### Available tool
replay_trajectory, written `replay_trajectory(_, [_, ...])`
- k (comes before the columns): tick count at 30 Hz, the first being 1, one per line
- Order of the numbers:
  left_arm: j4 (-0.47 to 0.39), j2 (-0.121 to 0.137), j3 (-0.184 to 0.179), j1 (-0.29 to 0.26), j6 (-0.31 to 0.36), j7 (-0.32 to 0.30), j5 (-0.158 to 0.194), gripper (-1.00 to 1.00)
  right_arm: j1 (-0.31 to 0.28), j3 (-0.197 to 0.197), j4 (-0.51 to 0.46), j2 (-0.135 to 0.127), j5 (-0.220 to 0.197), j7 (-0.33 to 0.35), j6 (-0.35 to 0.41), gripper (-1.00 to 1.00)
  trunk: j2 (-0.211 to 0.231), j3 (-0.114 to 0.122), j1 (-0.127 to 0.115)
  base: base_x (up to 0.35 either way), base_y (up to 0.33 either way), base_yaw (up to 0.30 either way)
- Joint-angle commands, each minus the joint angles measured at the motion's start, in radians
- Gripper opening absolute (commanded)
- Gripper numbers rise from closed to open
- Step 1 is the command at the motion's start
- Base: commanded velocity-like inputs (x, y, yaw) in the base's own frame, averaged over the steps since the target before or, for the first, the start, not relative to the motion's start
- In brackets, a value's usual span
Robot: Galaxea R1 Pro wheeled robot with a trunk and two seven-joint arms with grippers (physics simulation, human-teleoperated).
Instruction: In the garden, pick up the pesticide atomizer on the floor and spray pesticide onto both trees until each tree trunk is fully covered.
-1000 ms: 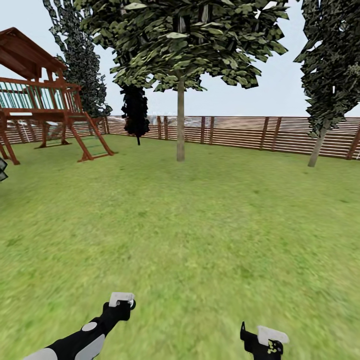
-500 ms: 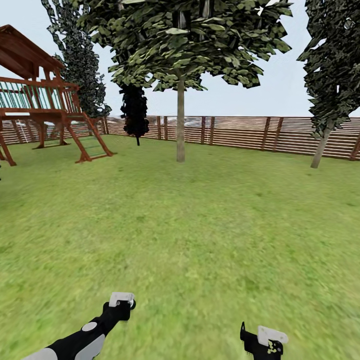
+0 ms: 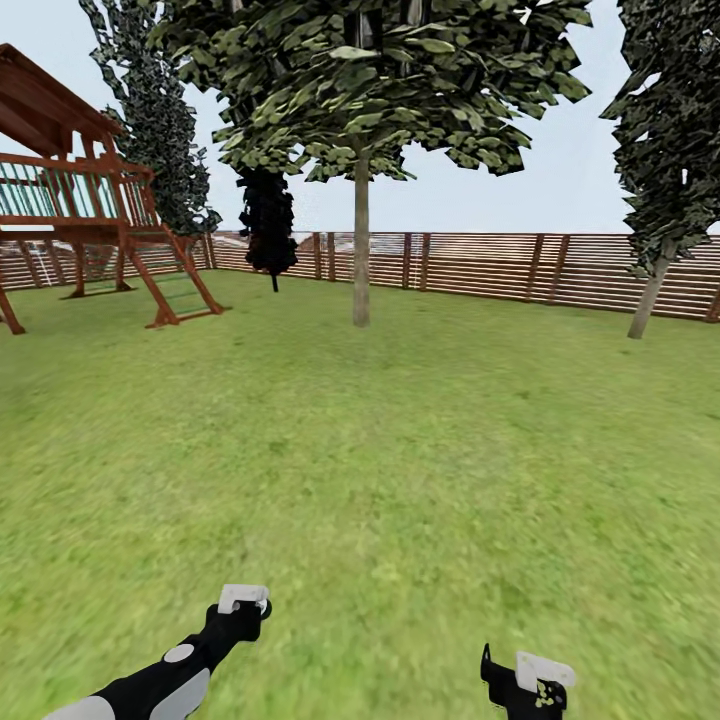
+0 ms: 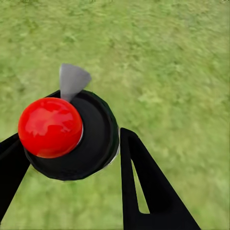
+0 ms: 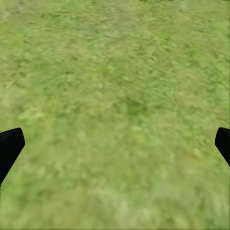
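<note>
view moved slightly forward; play tower (image 3: 70, 190) nearer left edge

One broad-leaved tree is counted: the one (image 3: 361, 250) in the middle. Three dark narrow trees (image 3: 150, 120) (image 3: 268, 220) are seen, one fence (image 3: 500, 265), one play frame (image 3: 90, 220), two end effectors (image 3: 244, 600) (image 3: 520, 675), and one atomizer (image 4: 67, 134).
</note>
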Motion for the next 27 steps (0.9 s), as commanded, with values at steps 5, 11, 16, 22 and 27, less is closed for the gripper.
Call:
replay_trajectory(5, [-0.002,0.001,-0.008,-0.002,-0.005,0.003,0.009,-1.0,-0.002,0.008,-0.001,-0.001,-0.01,-0.006,-0.006,1.0,-0.002,-0.002,0.001,0.334,0.0,0.0])
replay_trajectory(11, [-0.002,0.001,-0.008,-0.002,-0.005,0.003,0.009,-1.0,-0.002,0.008,-0.001,-0.001,-0.01,-0.006,-0.006,1.0,-0.002,-0.002,0.001,0.334,0.0,0.0])
replay_trajectory(16, [-0.002,0.001,-0.008,-0.002,-0.005,0.003,0.009,-1.0,-0.002,0.008,-0.001,-0.001,-0.01,-0.005,-0.006,1.0,-0.002,-0.002,0.001,0.334,0.0,0.0])
replay_trajectory(22, [-0.002,0.001,-0.008,-0.002,-0.005,0.003,0.009,-1.0,-0.002,0.008,-0.001,-0.001,-0.01,-0.005,-0.006,1.0,-0.002,-0.002,0.001,0.334,0.0,0.0])
replay_trajectory(27, [-0.002,0.001,-0.008,-0.002,-0.005,0.003,0.009,-1.0,-0.002,0.008,-0.001,-0.001,-0.01,-0.005,-0.006,1.0,-0.002,-0.002,0.001,0.334,0.0,0.0])
